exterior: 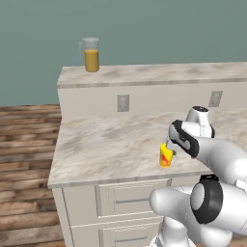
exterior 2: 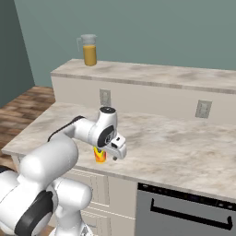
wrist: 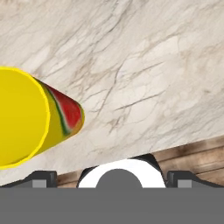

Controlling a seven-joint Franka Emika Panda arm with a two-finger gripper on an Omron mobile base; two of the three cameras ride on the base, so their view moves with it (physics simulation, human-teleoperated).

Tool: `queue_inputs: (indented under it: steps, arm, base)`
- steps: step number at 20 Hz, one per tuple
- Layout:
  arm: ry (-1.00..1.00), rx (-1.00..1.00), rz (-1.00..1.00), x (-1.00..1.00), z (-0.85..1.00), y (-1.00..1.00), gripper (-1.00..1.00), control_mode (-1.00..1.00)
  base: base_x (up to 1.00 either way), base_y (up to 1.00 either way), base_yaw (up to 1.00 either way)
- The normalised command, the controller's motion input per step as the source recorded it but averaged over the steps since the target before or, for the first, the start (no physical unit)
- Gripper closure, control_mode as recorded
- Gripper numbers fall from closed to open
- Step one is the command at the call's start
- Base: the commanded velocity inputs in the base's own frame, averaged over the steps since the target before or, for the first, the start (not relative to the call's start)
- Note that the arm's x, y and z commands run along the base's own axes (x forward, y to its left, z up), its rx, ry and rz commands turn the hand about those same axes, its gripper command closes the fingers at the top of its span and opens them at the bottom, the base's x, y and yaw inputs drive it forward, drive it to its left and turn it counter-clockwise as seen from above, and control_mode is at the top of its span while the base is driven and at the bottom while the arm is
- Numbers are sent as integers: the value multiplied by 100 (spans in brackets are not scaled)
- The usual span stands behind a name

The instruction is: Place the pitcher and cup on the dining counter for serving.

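Marble first: you have two levels, the wide lower desk (exterior: pixel 111 144) with drawers and, behind it, the raised dining counter (exterior: pixel 159 75) on its cream half-wall. The pitcher (exterior: pixel 90 54) already stands upright on the dining counter near its left end, with orange liquid filling its lower part, well apart from the arm.

That leaves you the cup (exterior: pixel 166 156), the small yellow tumbler with red markings, upright on the lower desk close to its front edge. The pincer (exterior 2: pixel 117 152) hangs just above and beside it with its jaws spread wide and nothing between them. In the hand view the cup's open rim (wrist: pixel 19 118) sits off to the left, so you are not yet centred over it.

Expect the cup to be light, rigid and smooth-sided, so it could tip or slide if one finger nudges it first. Take it across the side wall, around mid-height, with a finger on each side. The desk's edge is near, so keep any push away from it.
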Motion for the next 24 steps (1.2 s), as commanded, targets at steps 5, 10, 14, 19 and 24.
queue_inputs:
  steps: [5, 10, 14, 19, 24]
  arm:
    - [-3, 1, 0, -3, 12, -1, -100, -100]
    - [-9, 2, 0, -6, 29, -3, -100, -100]
    - [-3, 0, 0, 0, 34, 0, -100, -100]
    - [0, 0, 0, 31, 3, 0, -100, -100]
    - [0, 0, 0, 44, -2, 0, -100, -100]
  base:
    - [0, 0, 0]
    - [0, 0, 0]
    - [0, 0, 0]
    - [0, 0, 0]
    - [0, 0, 0]
